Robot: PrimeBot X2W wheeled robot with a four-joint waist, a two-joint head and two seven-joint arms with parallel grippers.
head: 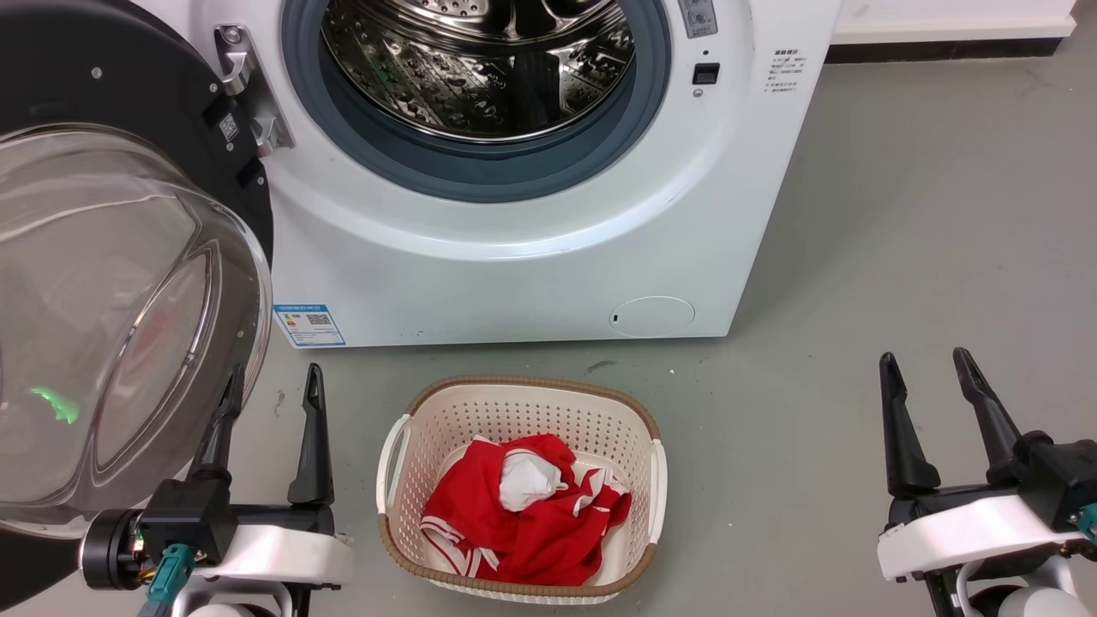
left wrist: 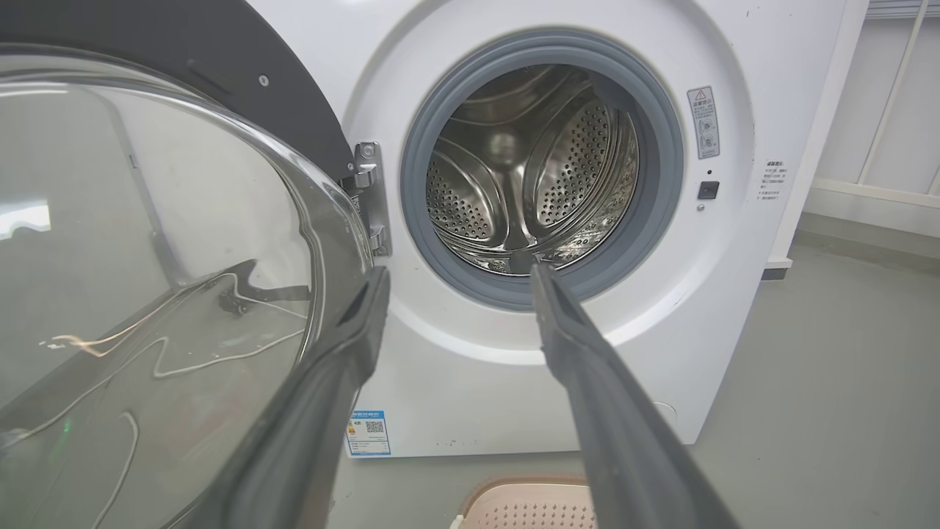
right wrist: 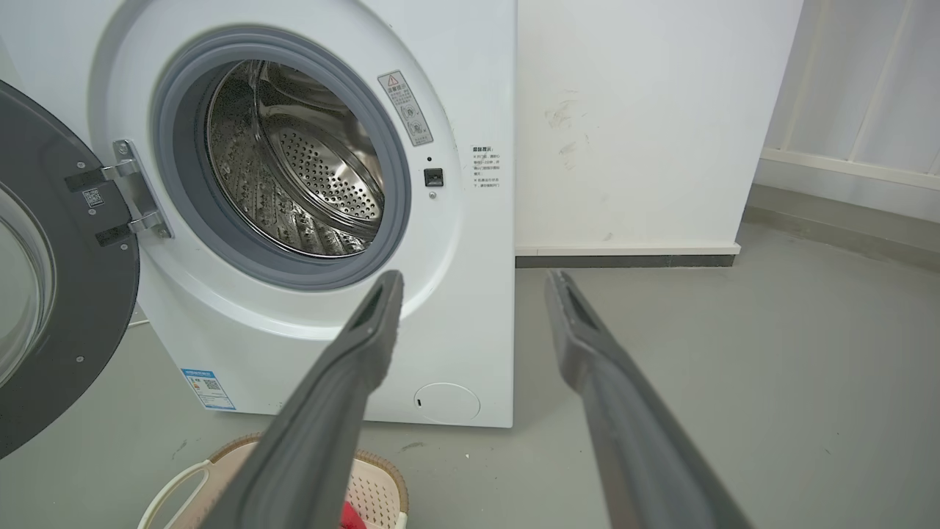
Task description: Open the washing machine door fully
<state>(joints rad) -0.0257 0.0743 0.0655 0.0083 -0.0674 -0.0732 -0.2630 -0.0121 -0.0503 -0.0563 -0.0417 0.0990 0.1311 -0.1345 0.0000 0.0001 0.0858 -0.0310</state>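
Note:
The washing machine door (head: 111, 283) stands swung out on its hinge (head: 248, 90) at the left, its black ring and bulging clear glass bowl facing me. The same door (left wrist: 161, 242) crowds the left of the left wrist view, and its black rim (right wrist: 73, 308) shows at the left edge of the right wrist view. The steel drum (head: 480, 60) lies exposed inside the grey rubber ring. My left gripper (head: 272, 386) is open just beside the door's lower edge, holding nothing. Far to the right my right gripper (head: 930, 364) hangs open over the floor.
A white basket with a brown rim (head: 523, 394) holds red and white clothes on the grey floor in front of the machine, between my two arms. A small round white flap (head: 651, 315) sits low on the machine front. A white wall (right wrist: 646, 125) stands to the machine's right.

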